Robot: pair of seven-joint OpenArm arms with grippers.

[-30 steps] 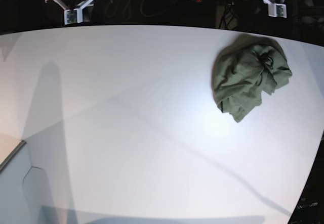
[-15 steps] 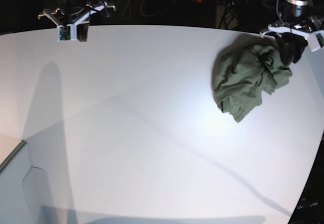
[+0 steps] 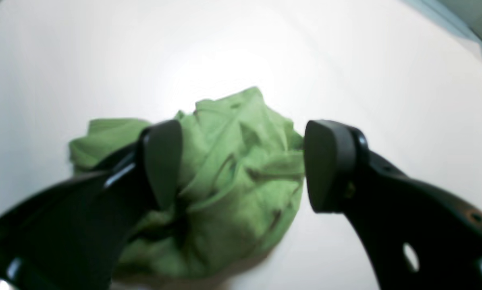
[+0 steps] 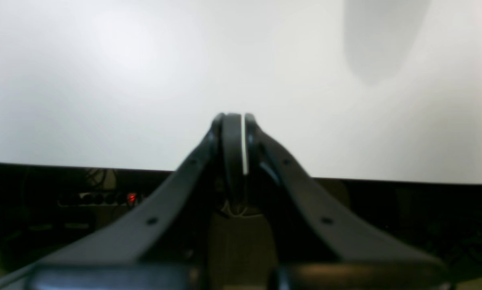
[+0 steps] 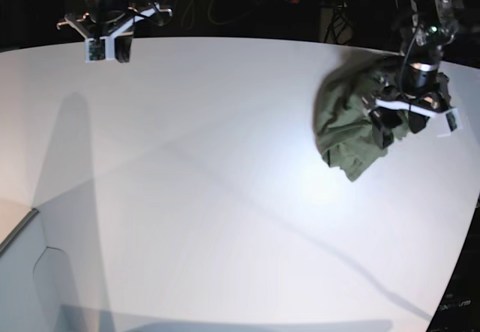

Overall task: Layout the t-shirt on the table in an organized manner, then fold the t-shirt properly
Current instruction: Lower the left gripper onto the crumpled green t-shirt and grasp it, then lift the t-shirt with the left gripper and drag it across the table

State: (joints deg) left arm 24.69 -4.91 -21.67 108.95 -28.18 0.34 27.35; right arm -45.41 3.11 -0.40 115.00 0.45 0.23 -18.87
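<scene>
T-shirt (image 5: 349, 126): one, crumpled on table (image 5: 187, 197); tools: two.

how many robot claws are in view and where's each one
2. The left claw hangs open over the crumpled olive-green cotton t-shirt at the white table's far edge. The right claw is shut at the opposite far corner, above bare tabletop.

The green t-shirt (image 5: 346, 126) lies scrunched in a lumpy ball near the far edge of the big white bench (image 5: 210, 197).
</scene>
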